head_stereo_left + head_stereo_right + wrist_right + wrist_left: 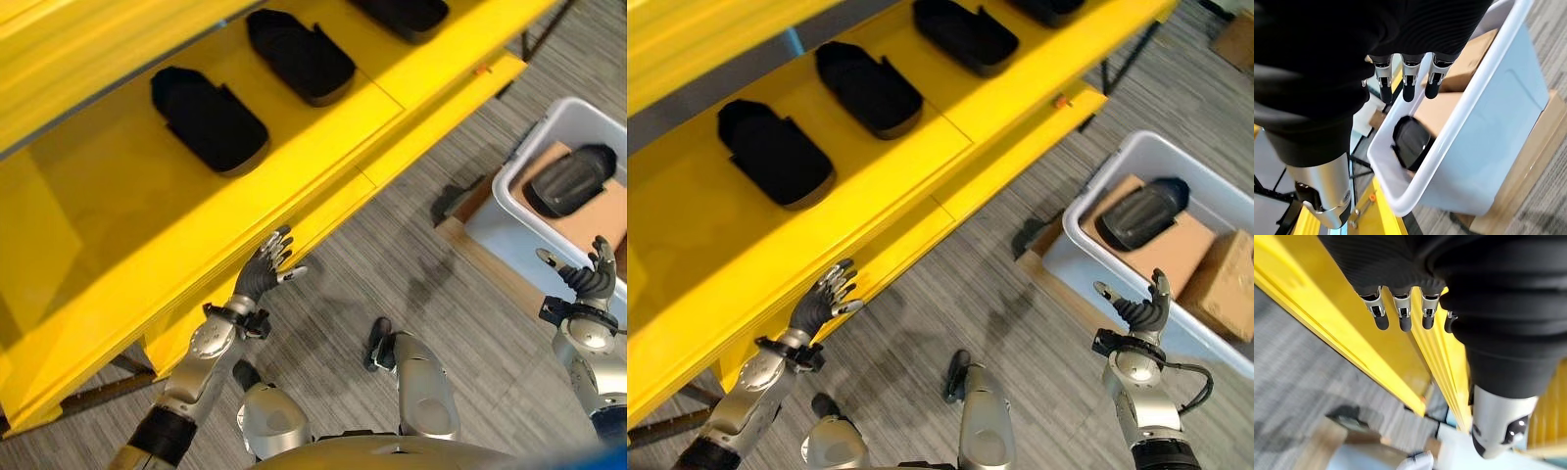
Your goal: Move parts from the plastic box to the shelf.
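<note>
Silver fingers of both hands are spread and hold nothing: the left hand (266,269) hovers by the yellow shelf's (118,196) front edge, the right hand (1141,311) just short of the plastic box (1087,250). Beyond the right hand, the nearer one, a black part (1141,213) lies in the box on cardboard (1171,250), its long axis slanting away. At least four parts (774,152) already sit on the shelf.

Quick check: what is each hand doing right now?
Left hand: open, empty, by the shelf edge.
Right hand: open, empty, beside the plastic box.
</note>
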Controlling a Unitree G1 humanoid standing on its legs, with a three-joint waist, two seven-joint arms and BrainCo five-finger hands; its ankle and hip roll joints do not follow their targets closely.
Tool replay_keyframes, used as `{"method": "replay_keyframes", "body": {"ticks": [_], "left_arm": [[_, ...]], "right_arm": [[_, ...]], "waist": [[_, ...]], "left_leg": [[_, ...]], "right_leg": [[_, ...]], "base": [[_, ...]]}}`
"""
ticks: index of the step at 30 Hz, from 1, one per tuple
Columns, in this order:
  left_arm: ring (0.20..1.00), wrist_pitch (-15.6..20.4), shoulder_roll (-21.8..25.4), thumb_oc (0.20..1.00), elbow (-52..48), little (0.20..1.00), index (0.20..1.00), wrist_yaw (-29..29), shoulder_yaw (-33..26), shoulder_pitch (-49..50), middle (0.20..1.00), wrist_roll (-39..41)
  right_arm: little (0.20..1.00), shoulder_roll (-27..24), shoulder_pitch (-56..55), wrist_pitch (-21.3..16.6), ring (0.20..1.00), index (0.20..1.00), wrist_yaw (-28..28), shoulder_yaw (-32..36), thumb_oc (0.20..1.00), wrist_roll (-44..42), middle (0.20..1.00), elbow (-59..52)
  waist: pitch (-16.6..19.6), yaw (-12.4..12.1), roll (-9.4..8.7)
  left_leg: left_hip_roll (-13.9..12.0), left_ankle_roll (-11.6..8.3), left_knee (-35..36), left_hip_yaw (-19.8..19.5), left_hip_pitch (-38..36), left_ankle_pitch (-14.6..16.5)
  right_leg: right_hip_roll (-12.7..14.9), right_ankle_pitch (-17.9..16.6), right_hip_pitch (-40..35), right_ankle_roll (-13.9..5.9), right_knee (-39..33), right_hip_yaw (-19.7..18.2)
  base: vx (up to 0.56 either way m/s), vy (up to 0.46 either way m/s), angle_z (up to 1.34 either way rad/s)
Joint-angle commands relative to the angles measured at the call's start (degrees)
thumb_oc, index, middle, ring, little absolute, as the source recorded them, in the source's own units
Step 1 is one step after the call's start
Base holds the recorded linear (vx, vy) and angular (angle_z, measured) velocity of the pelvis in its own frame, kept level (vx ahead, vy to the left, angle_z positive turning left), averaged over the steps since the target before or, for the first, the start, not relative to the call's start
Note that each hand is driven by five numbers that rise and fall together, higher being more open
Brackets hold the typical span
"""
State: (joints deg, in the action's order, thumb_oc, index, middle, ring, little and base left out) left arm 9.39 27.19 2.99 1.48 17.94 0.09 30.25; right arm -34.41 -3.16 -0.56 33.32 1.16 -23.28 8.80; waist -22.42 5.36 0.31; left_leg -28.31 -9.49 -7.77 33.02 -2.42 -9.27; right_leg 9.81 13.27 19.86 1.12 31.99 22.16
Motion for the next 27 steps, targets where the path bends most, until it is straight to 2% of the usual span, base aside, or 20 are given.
{"method": "replay_keyframes", "body": {"ticks": [1, 2, 3, 4, 5, 6, 7, 9, 10, 12, 15, 16, 19, 21, 24, 27], "left_arm": [[1.0, 2.7, 0.7, 1.0, -4.8, 1.0, 1.0, -3.4, 0.1, 2.7, 1.0, 0.3], [1.0, 2.6, 0.6, 1.0, -4.7, 1.0, 1.0, -4.5, 0.0, 2.4, 1.0, 0.7], [1.0, 2.6, 0.3, 1.0, -4.4, 1.0, 1.0, -5.6, -0.2, 2.5, 1.0, 1.4], [1.0, 2.3, 0.1, 1.0, -4.3, 1.0, 1.0, -5.9, -0.7, 2.7, 1.0, 1.9], [1.0, 2.0, -0.2, 1.0, -4.5, 1.0, 1.0, -5.8, -1.5, 3.2, 1.0, 2.3], [1.0, 1.5, -0.2, 1.0, -4.6, 1.0, 1.0, -4.8, -2.0, 3.5, 1.0, 2.7], [1.0, 0.6, -0.4, 1.0, -4.6, 1.0, 1.0, -3.6, -2.5, 3.9, 1.0, 2.8], [1.0, -0.7, -0.7, 1.0, -4.1, 1.0, 1.0, -1.9, -2.8, 4.3, 1.0, 3.0], [1.0, -1.7, -0.5, 1.0, -3.9, 1.0, 1.0, -1.1, -2.8, 4.6, 1.0, 3.0], [1.0, -2.4, -0.7, 1.0, -3.2, 1.0, 1.0, 0.2, -1.8, 4.5, 1.0, 0.8], [1.0, -3.2, -1.3, 1.0, -3.4, 1.0, 1.0, 1.0, -1.2, 5.1, 1.0, -0.4], [1.0, -4.1, -1.3, 1.0, -3.4, 1.0, 1.0, 0.8, -1.1, 5.9, 1.0, -1.5], [1.0, -5.5, -1.3, 1.0, -3.3, 1.0, 1.0, 1.3, -0.7, 8.9, 1.0, -2.1], [1.0, -5.5, -1.4, 1.0, -3.3, 1.0, 1.0, 0.9, -0.5, 9.6, 1.0, -2.0], [1.0, -5.1, -0.6, 1.0, -3.9, 1.0, 1.0, 1.4, 0.0, 9.4, 1.0, -4.6], [1.0, -5.7, 0.3, 1.0, -4.5, 1.0, 1.0, 8.3, 1.7, 7.8, 1.0, -7.7]], "right_arm": [[1.0, -0.9, 2.1, -3.1, 1.0, 1.0, -3.1, -1.2, 1.0, 5.4, 1.0, -3.6], [1.0, -0.9, 2.8, -1.6, 1.0, 1.0, -4.3, -2.4, 1.0, 3.3, 1.0, -3.8], [1.0, -0.4, 3.7, -0.3, 1.0, 1.0, -5.7, -3.9, 1.0, 2.1, 1.0, -3.2], [1.0, -0.1, 4.3, -0.5, 1.0, 1.0, -6.6, -5.0, 1.0, 2.0, 1.0, -2.3], [1.0, 0.6, 5.0, -1.7, 1.0, 1.0, -7.6, -6.5, 1.0, 2.7, 1.0, -1.5], [1.0, 1.0, 5.2, -1.6, 1.0, 1.0, -8.1, -7.4, 1.0, 2.4, 1.0, -1.3], [1.0, 1.8, 4.6, -1.0, 1.0, 1.0, -8.0, -8.0, 1.0, 1.2, 1.0, -1.4], [1.0, 2.8, 4.1, 0.0, 1.0, 1.0, -8.2, -8.3, 1.0, -0.2, 1.0, -1.2], [1.0, 3.5, 3.6, 2.9, 1.0, 1.0, -10.0, -8.7, 1.0, 0.2, 1.0, -1.4], [1.0, 5.5, 3.0, 4.6, 1.0, 1.0, -8.9, -10.6, 1.0, -4.0, 1.0, -1.0], [1.0, 7.3, 3.2, 3.7, 1.0, 1.0, -7.7, -11.7, 1.0, -4.1, 1.0, -0.6], [1.0, 8.2, 3.7, 4.8, 1.0, 1.0, -7.1, -12.5, 1.0, -4.7, 1.0, -1.0], [1.0, 9.6, 1.7, 5.1, 1.0, 1.0, -8.5, -13.0, 1.0, -6.2, 1.0, -1.7], [1.0, 10.0, 1.2, 5.9, 1.0, 1.0, -9.1, -13.0, 1.0, -7.4, 1.0, -2.5], [1.0, 10.5, 2.1, 5.0, 1.0, 1.0, -8.2, -13.3, 1.0, -7.2, 1.0, -2.5], [1.0, 11.2, 5.3, 5.3, 1.0, 1.0, -6.9, -13.4, 1.0, -10.7, 1.0, -0.7]], "waist": [[1.2, -1.4, -2.26], [1.4, -1.7, -2.31], [1.7, -2.4, -2.32], [1.9, -3.2, -2.39], [2.0, -4.3, -2.52], [2.1, -4.7, -2.48], [2.3, -5.0, -2.38], [2.8, -5.0, -2.03], [3.3, -4.8, -1.59], [3.7, -5.2, -0.56], [3.8, -6.9, -0.34], [4.3, -7.6, -0.35], [6.4, -8.2, -0.83], [7.1, -8.3, -1.22], [7.1, -8.7, -1.67], [7.0, -9.4, -2.34]], "left_leg": [[-2.5, -1.7, -4.3, -6.4, 4.0, 3.1], [-1.6, -1.43, -5.4, -8.8, 4.9, 3.1], [1.3, -0.53, -6.1, -13.5, 6.1, 4.1], [3.4, 0.23, -6.9, -17.0, 6.9, 4.9], [6.8, 1.75, -9.2, -21.5, 9.2, 4.9], [9.9, 2.61, -11.4, -22.8, 10.5, 6.0], [13.1, 3.7, -11.8, -22.1, 10.7, 7.8], [16.5, 4.61, -10.7, -20.4, 9.9, 9.6], [19.0, 5.2, -8.6, -18.1, 9.1, 11.2], [22.5, 5.91, -4.0, -16.7, 8.9, 9.8], [25.0, 6.69, -2.9, -20.4, 10.4, 8.8], [26.0, 7.47, -2.0, -21.1, 8.9, 9.3], [27.5, 8.46, 0.7, -21.1, 5.1, 10.2], [27.6, 8.75, 1.9, -20.9, 3.9, 10.5], [27.5, 8.84, 2.4, -20.9, 3.3, 10.8], [26.6, 8.72, 1.9, -19.4, 2.2, 11.4]], "right_leg": [[3.0, -5.7, -3.7, -5.98, -5.2, -4.3], [2.1, -5.4, -3.6, -5.69, -5.3, -5.4], [0.4, -5.3, -4.0, -5.46, -6.2, -7.2], [-0.7, -5.4, -4.5, -5.33, -7.4, -8.6], [-2.5, -7.1, -5.4, -4.59, -10.5, -10.1], [-3.4, -7.8, -7.2, -4.34, -13.4, -10.6], [-3.6, -8.7, -9.3, -4.41, -16.5, -10.4], [-3.8, -9.8, -11.4, -4.73, -19.5, -10.0], [-3.9, -10.4, -12.7, -5.21, -21.0, -9.5], [-4.5, -10.8, -14.6, -5.93, -22.1, -9.4], [-5.0, -10.7, -15.4, -6.2, -21.8, -10.2], [-5.5, -10.2, -16.3, -5.94, -21.8, -9.8], [-6.3, -10.3, -18.8, -5.72, -23.4, -9.6], [-6.4, -10.5, -19.5, -5.82, -24.2, -9.4], [-6.6, -10.4, -19.9, -5.79, -24.6, -9.0], [-6.6, -10.6, -21.4, -5.4, -25.6, -6.9]], "base": [[0.14, -0.148, -0.54], [0.13, -0.103, -0.88], [0.13, -0.09, -1.03], [0.1, -0.103, -1.03], [0.11, -0.127, -1.08], [0.13, -0.12, -1.22], [0.18, -0.066, -1.21], [0.18, 0.01, -0.75], [0.19, 0.063, -0.1], [0.21, 0.11, 0.44], [0.12, 0.123, 0.49], [0.11, 0.175, 0.06], [0.19, 0.215, -0.3], [0.1, 0.064, -0.12], [0.0, -0.011, -0.02], [-0.07, -0.027, -0.07]]}}
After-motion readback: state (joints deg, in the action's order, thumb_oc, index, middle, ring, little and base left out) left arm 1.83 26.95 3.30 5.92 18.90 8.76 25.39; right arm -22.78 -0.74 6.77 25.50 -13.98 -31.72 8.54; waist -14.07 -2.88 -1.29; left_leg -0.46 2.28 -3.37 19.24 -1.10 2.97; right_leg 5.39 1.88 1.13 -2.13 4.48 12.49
